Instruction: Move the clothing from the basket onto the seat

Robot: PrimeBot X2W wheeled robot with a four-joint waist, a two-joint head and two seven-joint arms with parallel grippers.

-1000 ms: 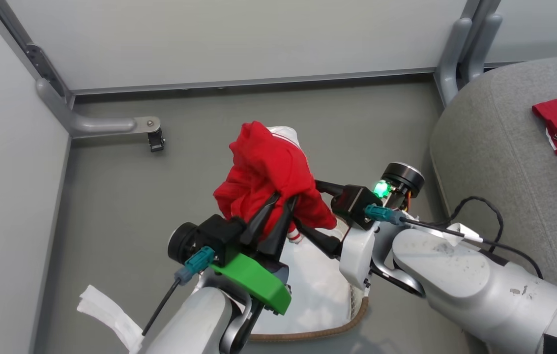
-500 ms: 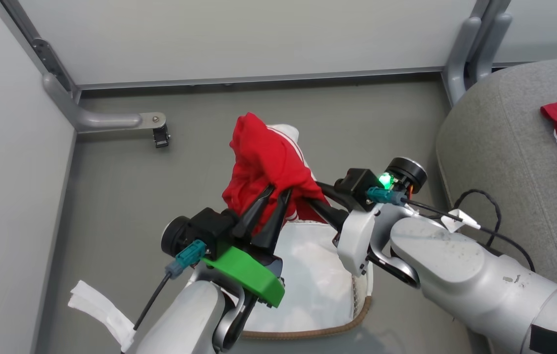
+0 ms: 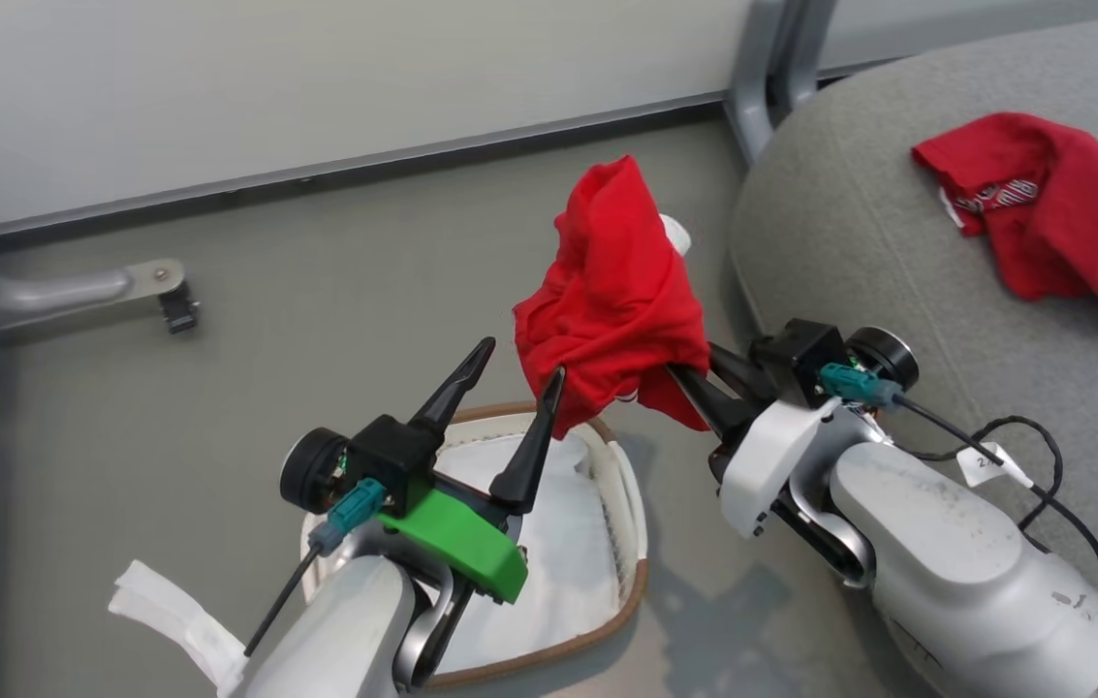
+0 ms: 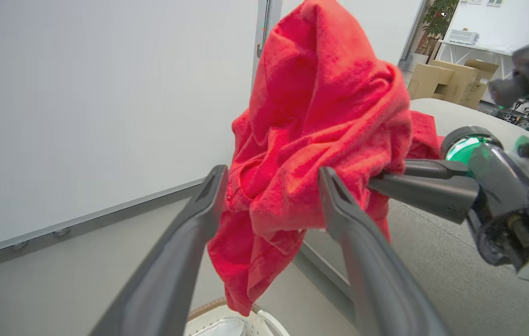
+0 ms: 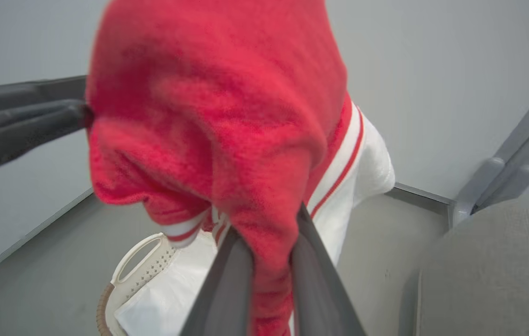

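**Handed Off: Red Garment Passed From Left Gripper to Right**

Opened the left gripper (image 3: 521, 361) within the last second, leaving its two dark fingers spread wide and gripping nothing, though standing on either side of the cloth's lower folds in the left wrist view. Clamped the right gripper (image 5: 269, 223) at about the same time, pinching a hanging fold of the red clothing (image 3: 616, 291) tight between its fingers. Kept the garment aloft throughout, bunched over the right fingers, above the floor between the basket (image 3: 643, 580) and the seat (image 3: 849, 262), touching neither. Turned the head view toward the seat as well, bringing more of the grey upholstery into frame; not to be read as a move of the seat itself.

Noted a second red garment (image 3: 1057, 208) lying on the seat top already, well apart from the one in the air. Saw nothing red in the basket, just its white liner (image 3: 563, 543), with part of the inside hidden behind the left arm.

Judged as a completed handover, putting the load on the arm nearer the seat. Left to do, probably: draw the left fingers clear of the folds, swing right over the cushion, release. Worth watching for: a snag on an open left fingertip.
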